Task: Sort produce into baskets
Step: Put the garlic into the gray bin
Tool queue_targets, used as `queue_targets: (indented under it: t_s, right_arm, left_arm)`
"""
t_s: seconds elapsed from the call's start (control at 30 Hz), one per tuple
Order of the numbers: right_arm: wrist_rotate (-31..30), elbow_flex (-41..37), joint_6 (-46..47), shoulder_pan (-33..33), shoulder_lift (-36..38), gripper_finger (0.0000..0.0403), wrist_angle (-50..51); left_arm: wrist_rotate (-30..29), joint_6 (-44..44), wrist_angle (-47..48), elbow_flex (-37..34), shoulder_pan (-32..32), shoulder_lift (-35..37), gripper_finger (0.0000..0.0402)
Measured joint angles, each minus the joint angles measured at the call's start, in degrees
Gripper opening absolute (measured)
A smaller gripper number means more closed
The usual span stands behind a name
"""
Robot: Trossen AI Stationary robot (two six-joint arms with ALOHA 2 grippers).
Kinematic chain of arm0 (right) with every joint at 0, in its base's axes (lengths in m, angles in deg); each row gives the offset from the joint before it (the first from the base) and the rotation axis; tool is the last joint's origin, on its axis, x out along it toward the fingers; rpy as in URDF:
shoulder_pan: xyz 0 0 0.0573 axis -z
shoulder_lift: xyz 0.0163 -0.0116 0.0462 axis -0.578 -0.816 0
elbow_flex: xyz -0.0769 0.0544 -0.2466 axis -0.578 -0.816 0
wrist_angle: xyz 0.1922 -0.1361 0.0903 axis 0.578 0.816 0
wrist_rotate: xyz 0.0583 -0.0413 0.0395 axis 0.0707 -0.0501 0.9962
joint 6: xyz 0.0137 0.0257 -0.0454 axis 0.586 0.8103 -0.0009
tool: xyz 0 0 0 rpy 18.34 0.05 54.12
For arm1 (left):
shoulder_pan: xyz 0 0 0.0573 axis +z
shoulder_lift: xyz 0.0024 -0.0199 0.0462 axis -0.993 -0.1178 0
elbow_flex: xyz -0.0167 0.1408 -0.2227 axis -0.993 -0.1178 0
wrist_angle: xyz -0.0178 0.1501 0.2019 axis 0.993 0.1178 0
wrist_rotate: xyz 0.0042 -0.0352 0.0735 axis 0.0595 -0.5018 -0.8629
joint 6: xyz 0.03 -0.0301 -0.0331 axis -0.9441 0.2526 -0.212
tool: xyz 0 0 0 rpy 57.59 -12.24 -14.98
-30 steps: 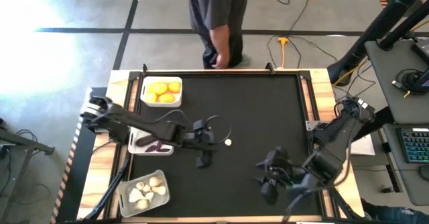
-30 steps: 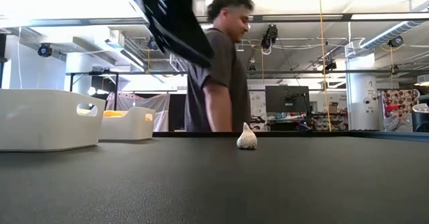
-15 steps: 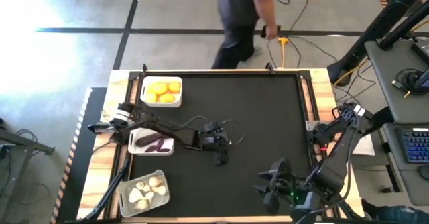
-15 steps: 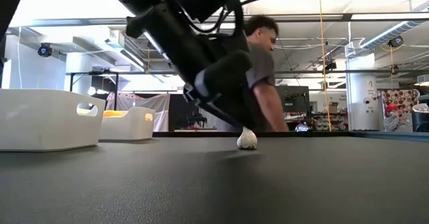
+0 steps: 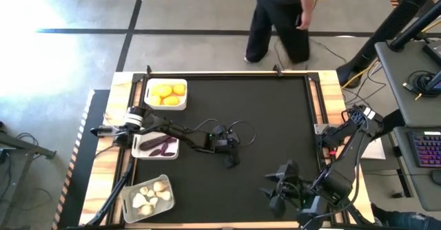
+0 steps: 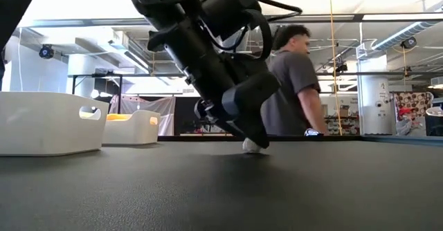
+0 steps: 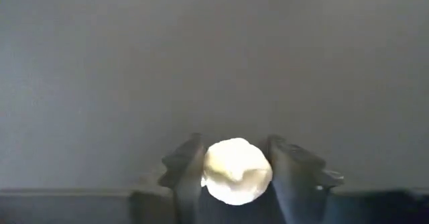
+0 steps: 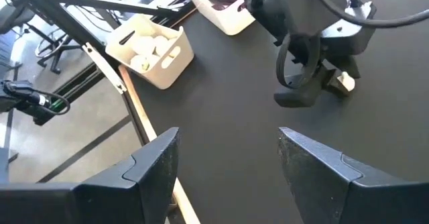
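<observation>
Left wrist view shows our left gripper with fingers apart, the garlic sitting squarely between them on the mat, well right of the bulb basket. Our right gripper waits open, farther from the garlic.

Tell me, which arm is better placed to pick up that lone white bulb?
The left: its gripper has jaws either side of the garlic bulb mid-table. The right gripper waits farther off, open.
</observation>
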Motion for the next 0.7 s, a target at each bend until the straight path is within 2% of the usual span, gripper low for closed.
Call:
queue_targets:
  t_s: [0.2, 0.3, 0.43, 0.6, 0.63, 0.7]
  right_arm:
    - [-0.04, 0.0, -1.14, 0.02, 0.01, 0.0237, 0.05]
    - [-0.04, 0.0, -2.81, 0.04, 0.04, 0.0237, 0.09]
    - [-0.1, 0.04, -10.94, 0.04, 0.06, 0.0238, 0.09]
    - [-0.18, 0.62, -23.42, 0.88, 0.08, 0.0237, -0.23]
    - [-0.19, 0.66, -25.66, 1.3, 0.1, 0.0237, -0.29]
    - [-0.19, 0.66, -30.82, 2.27, 0.1, 0.0237, -0.23]
  left_arm:
    - [0.84, 0.13, 4.97, 0.29, 0.0, 1.05, 0.0068]
    - [1.24, 0.18, 10.18, 0.36, -0.41, 4.35, 0.0052]
    - [0.3, -0.52, 13.92, 0.27, -3.09, 14.51, 0.0054]
    - [-3.33, -1.69, 14.75, -3.51, -9.66, 30.52, 0.0053]
    - [-2.86, -1.7, 14.99, -4.38, -11.24, 33.67, 0.0053]
    - [1.79, -1.27, 15.09, -6.27, -14.57, 39.48, 0.0054]
